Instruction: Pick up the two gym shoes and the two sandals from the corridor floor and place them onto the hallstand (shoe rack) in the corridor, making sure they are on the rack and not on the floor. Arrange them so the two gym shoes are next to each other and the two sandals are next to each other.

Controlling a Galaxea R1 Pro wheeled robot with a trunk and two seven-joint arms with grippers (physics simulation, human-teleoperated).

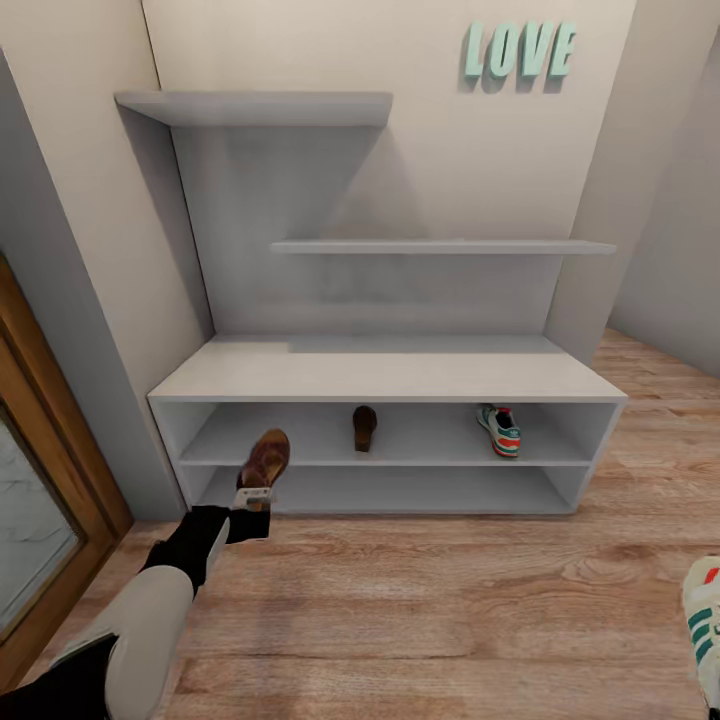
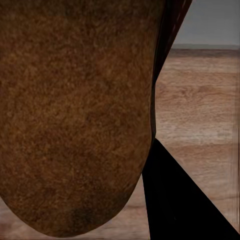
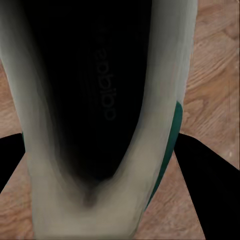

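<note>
Left gripper (image 1: 256, 494) fingers clamp sandal (image 1: 265, 459), held at left front edge of rack (image 1: 390, 375). Second sandal (image 1: 365, 426) and sneaker (image 1: 499, 429) on upper shelf tier, apart. Right fingers (image 3: 210, 170) hold other sneaker (image 3: 150, 165) above floor (image 1: 450, 600).

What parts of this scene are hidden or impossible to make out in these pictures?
- Left gripper, head view: the held sandal covers its fingertips.
- Left wrist view: that sandal's sole blocks most of the floor.
- Right wrist view: the gym shoe hides much of the floor.
- Head view: the same gym shoe is cut off by the right edge.
- Shelved sandal and sneaker: too small for detail.
</note>
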